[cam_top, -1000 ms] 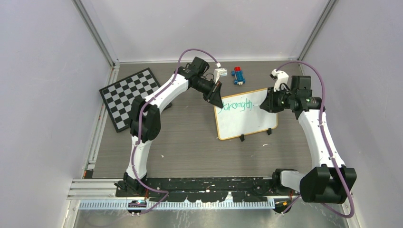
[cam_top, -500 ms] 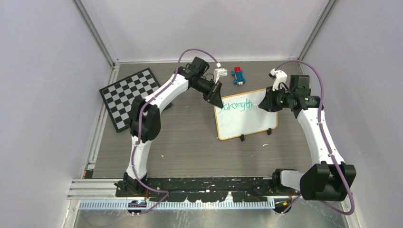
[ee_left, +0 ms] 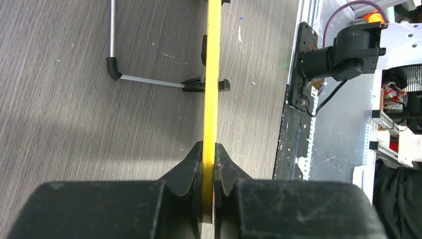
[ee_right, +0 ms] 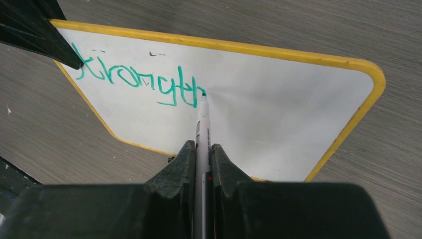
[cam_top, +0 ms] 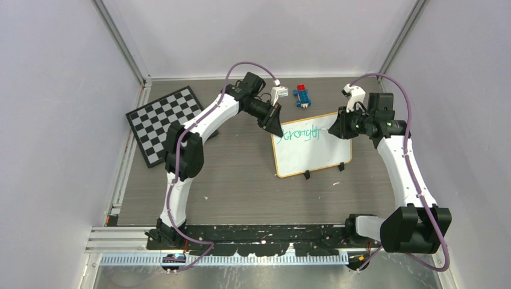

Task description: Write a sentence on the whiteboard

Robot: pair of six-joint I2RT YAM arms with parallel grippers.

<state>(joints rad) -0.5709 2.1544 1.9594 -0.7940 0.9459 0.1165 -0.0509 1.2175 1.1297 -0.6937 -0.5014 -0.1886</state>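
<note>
The whiteboard (cam_top: 310,153) stands propped on the table right of centre, with a yellow-tan frame and two black clips on its near edge. Green handwriting (cam_top: 299,134) reading "Strength" runs along its top; it also shows in the right wrist view (ee_right: 134,79). My left gripper (cam_top: 274,126) is shut on the board's top left corner; the left wrist view shows its frame edge (ee_left: 211,89) between the fingers. My right gripper (cam_top: 340,127) is shut on a white marker (ee_right: 202,129) whose green tip touches the board just after the last letter.
A black-and-white checkerboard (cam_top: 163,123) lies at the back left. A small blue and red toy (cam_top: 302,96) sits at the back behind the board. Grey walls close the table on three sides.
My right gripper with the marker has shifted slightly up and back along the board's top right. The left arm and the board have not moved.
</note>
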